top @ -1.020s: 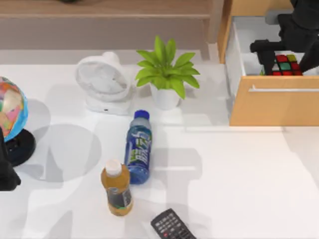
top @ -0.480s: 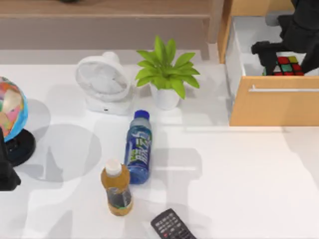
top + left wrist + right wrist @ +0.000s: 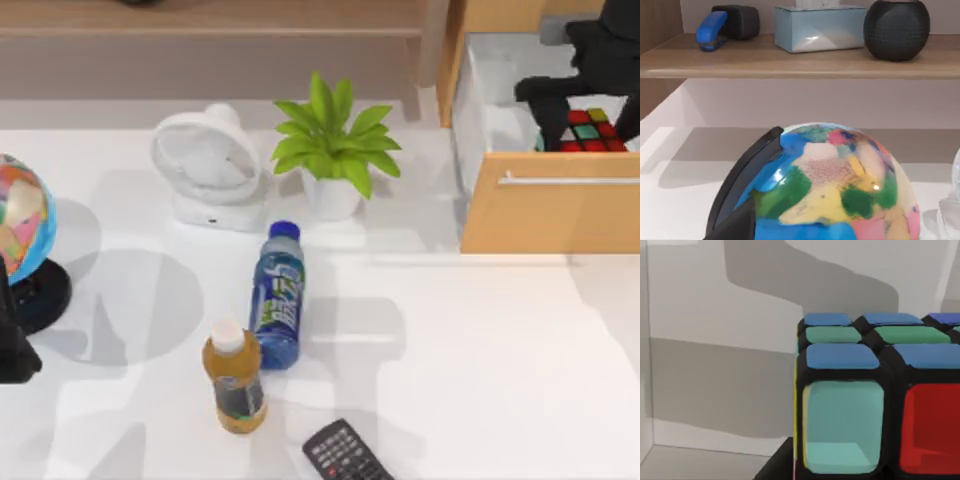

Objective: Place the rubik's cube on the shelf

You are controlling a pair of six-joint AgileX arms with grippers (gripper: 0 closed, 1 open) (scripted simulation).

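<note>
Our right gripper [image 3: 592, 108] has shifted right and toward the back of the open drawer [image 3: 550, 205] since the earlier frame, carrying the rubik's cube [image 3: 591, 130] with it. Jaws look closed on the cube. Left arm parked at the table's left edge by the globe [image 3: 22, 215]; shelf [image 3: 210, 18] not reached.

— Anything different on my screen?
— Yes: my right gripper [image 3: 590, 105] sits farther toward the table's right and farther back over the open drawer [image 3: 550, 210] than a second ago, and the rubik's cube [image 3: 588, 131] between its fingers has shifted right with it.
— And the rest?
— Nothing else moves.
</note>
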